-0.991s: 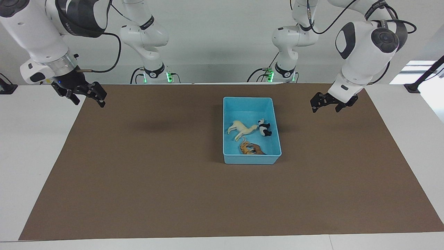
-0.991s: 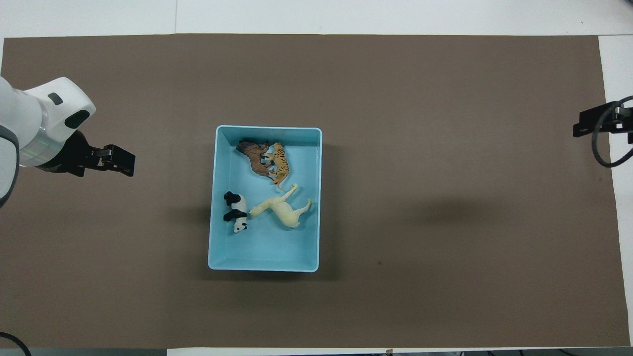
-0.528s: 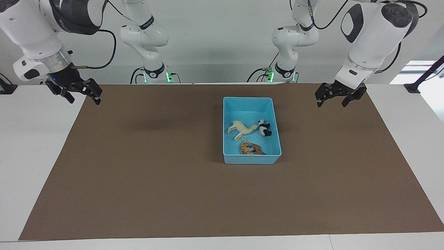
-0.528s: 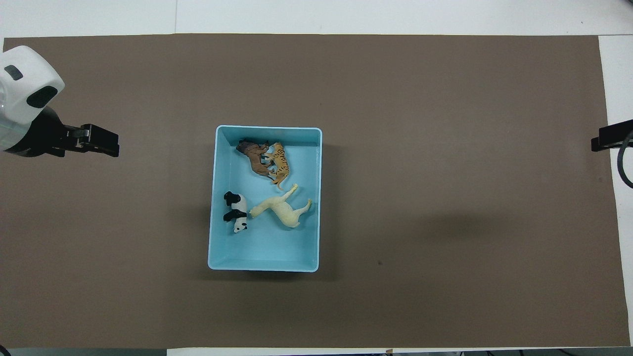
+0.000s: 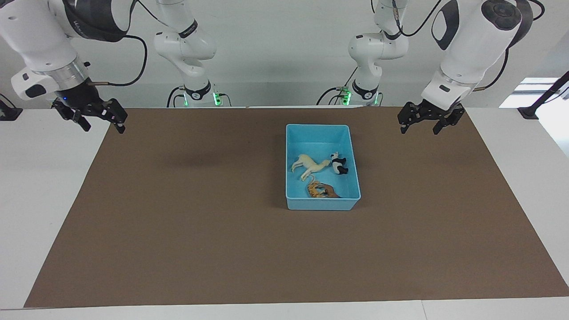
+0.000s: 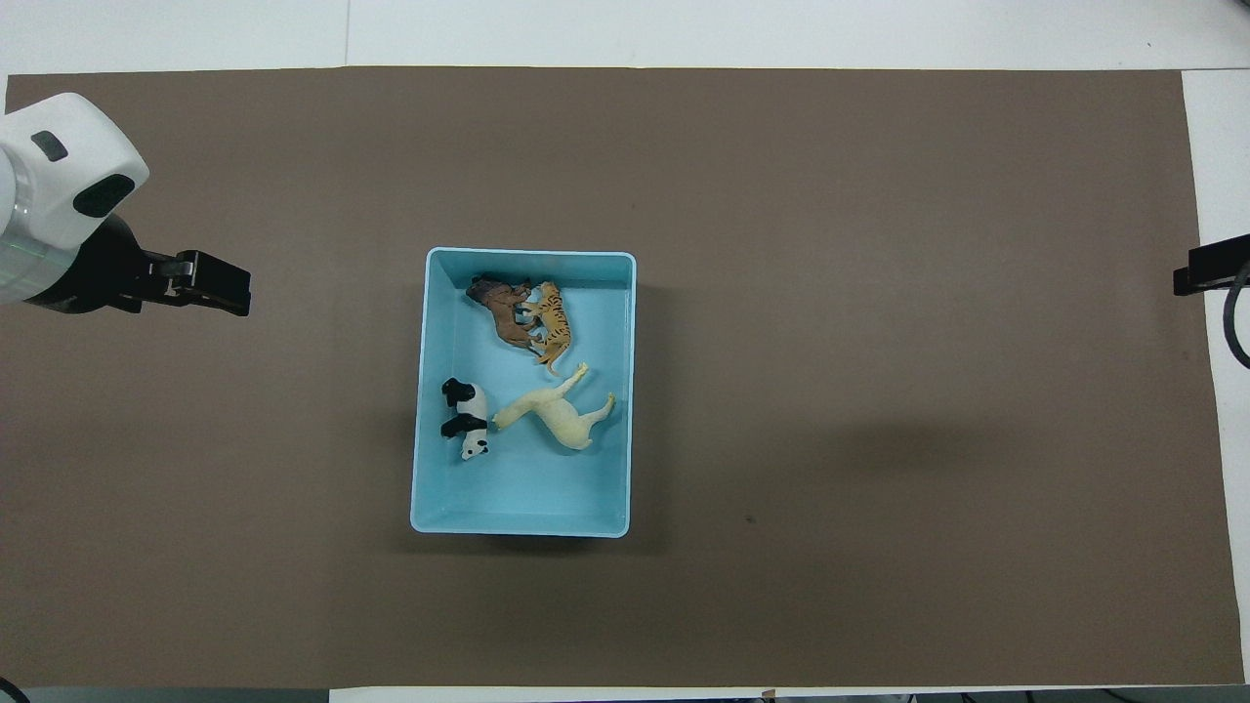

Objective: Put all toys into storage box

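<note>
The light blue storage box [image 5: 318, 127] [image 6: 527, 255] lies on the brown mat. Inside it are several toys. The cream llama [image 5: 310, 166] [image 6: 557, 415] and the panda [image 5: 339, 164] [image 6: 466, 420] lie side by side. The tan spotted cat [image 5: 314, 190] [image 6: 553, 327] and the brown animal [image 5: 330, 191] [image 6: 502, 310] lie together at the box's end farther from the robots. My left gripper [image 5: 419, 129] [image 6: 232, 296] hangs open and empty over the mat toward the left arm's end. My right gripper [image 5: 103, 128] [image 6: 1199, 278] hangs open and empty over the mat's edge at the right arm's end.
The brown mat [image 5: 213, 231] covers most of the white table [image 5: 40, 178]. No other loose object shows on it. Both arm bases [image 5: 200, 95] stand at the robots' edge of the table.
Both grippers have risen a little; the right one drifted outward toward its end of the table. The left one pulled outward, then came back slightly toward the box. The toys have not moved.
</note>
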`<state>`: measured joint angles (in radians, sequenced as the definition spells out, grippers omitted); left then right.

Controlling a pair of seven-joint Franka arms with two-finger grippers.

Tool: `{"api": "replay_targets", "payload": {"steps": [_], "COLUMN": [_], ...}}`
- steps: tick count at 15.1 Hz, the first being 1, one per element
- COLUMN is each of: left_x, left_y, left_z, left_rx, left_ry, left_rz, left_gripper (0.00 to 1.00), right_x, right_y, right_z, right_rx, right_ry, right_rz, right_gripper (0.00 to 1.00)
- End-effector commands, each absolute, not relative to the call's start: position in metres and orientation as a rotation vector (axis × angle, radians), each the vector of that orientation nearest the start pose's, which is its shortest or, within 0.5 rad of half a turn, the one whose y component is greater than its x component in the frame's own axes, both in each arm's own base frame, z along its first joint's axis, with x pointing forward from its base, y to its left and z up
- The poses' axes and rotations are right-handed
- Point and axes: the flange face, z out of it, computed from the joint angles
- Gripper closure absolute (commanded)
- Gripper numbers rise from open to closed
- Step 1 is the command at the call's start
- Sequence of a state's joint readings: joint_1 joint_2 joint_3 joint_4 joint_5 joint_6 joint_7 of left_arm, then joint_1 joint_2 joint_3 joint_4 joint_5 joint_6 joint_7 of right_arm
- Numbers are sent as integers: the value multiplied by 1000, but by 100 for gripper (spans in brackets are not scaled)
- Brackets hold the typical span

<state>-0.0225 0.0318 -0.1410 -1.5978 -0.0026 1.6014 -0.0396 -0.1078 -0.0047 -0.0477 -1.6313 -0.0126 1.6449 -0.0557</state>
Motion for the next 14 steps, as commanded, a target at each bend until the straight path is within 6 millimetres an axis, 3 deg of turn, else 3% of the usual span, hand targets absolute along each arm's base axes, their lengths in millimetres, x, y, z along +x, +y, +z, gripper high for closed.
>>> {"api": "replay_targets", "payload": {"steps": [1,4,7,14], "left_x": [558,556,551,551], "left_y": [-90,-82,-79,-80], "left_z": [600,598,594,594], "left_rx": [-3140,-3140,-3138,-3137], "left_ry": [193,169,161,164], "left_rz": [71,78,97,94], "left_gripper": [0,0,0,0], "right_x": [554,554,545,545], "right_y": [-88,-89,-78,-78], "right_z": [606,607,603,603], "right_rx": [-3152,-3149,-3140,-3144], "right_ry": [154,156,116,91], "right_rz": [-29,-25,107,96], "right_gripper": [0,0,0,0]}}
